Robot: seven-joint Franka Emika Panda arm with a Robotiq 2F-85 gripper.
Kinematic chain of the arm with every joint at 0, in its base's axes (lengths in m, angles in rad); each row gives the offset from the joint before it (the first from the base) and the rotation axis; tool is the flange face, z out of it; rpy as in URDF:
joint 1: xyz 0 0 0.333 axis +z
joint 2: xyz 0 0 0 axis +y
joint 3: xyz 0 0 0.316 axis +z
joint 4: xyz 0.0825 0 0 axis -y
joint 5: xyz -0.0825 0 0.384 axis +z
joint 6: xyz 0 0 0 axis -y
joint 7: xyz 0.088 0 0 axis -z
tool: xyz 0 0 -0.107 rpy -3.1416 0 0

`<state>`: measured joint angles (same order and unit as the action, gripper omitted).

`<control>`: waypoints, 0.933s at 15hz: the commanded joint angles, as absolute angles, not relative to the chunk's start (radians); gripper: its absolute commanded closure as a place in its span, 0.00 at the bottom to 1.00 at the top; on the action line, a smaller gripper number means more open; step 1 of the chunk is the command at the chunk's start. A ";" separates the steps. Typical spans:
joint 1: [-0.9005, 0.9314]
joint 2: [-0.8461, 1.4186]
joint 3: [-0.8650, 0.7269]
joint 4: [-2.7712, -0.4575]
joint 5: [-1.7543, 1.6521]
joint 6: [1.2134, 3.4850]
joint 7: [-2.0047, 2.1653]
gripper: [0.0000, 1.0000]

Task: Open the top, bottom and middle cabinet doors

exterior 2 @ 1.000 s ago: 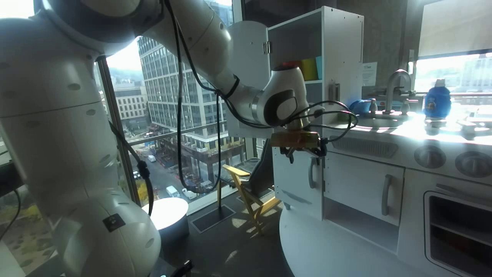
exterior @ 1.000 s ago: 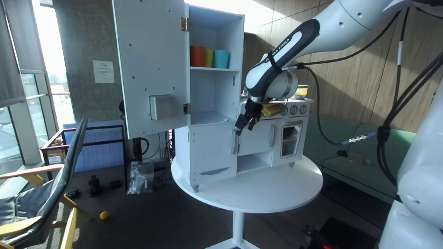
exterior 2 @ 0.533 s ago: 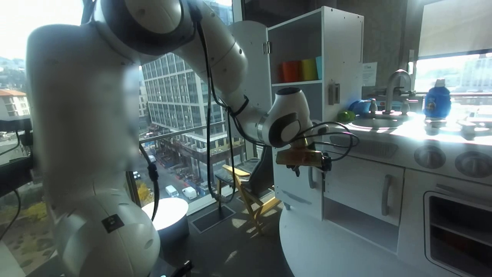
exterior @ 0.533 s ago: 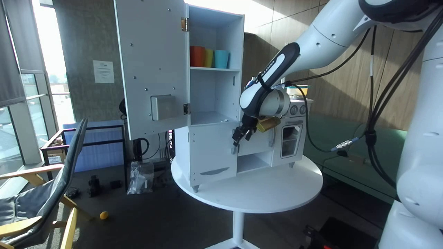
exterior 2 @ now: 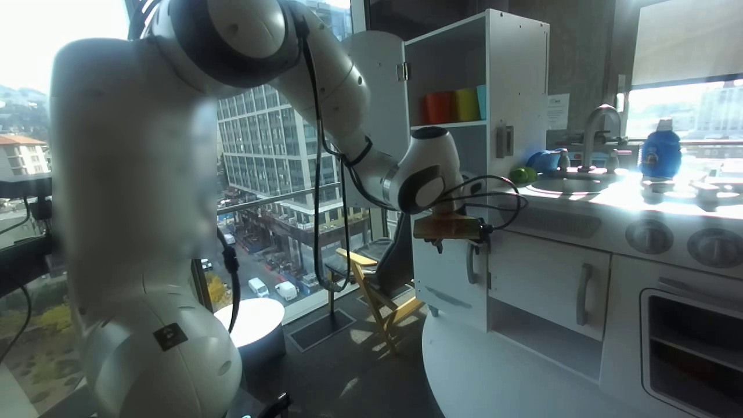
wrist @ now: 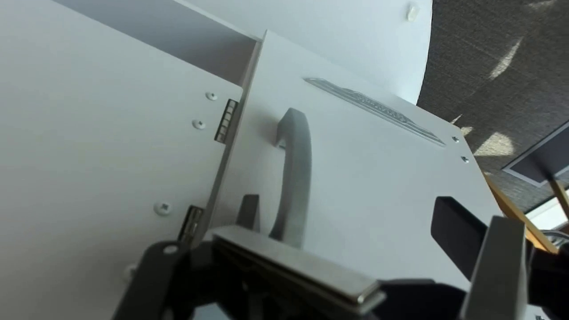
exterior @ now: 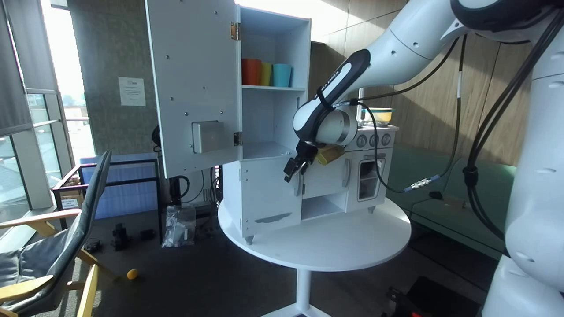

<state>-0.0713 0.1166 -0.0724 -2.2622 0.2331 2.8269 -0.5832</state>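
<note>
The top door (exterior: 198, 88) is swung wide, its inner face showing. Below it the bottom door (exterior: 269, 193) is closed, and so is the middle door (exterior: 328, 176) beside it. My gripper (exterior: 295, 171) is in front of the bottom door's upper part, open. In the wrist view the bottom door's grey handle (wrist: 295, 178) passes between the widely spread fingers (wrist: 458, 235), much closer to the left one. Nothing is gripped; contact with the handle cannot be told. The handle's upper end is hidden behind the gripper.
The toy kitchen stands on a round white table (exterior: 335, 246). Its oven door (exterior: 370, 178) is at the right end. Colourful cups (exterior: 251, 71) sit on the opened cabinet's shelf. A blue bottle (exterior 2: 660, 152) and a faucet (exterior 2: 592, 133) rise from the counter.
Over the last second my gripper has come down and across in front of the bottom door's handle, then risen slightly. The fingers have stayed spread. Bottom and middle doors have not moved.
</note>
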 commanded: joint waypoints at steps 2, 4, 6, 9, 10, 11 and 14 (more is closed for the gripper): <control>-0.078 0.106 -0.049 -2.238 0.286 2.774 -0.665 0.00; -0.081 0.080 -0.046 -2.250 0.294 2.704 -0.704 0.00; -0.102 0.045 -0.030 -2.258 0.285 2.584 -0.742 0.00; -0.091 -0.003 -0.059 -2.260 0.240 2.348 -0.741 0.00; -0.092 -0.014 -0.060 -2.255 0.231 2.269 -0.743 0.00; -0.089 -0.030 -0.061 -2.254 0.179 2.181 -0.687 0.00; -0.076 -0.076 -0.061 -2.258 0.017 2.062 -0.450 0.00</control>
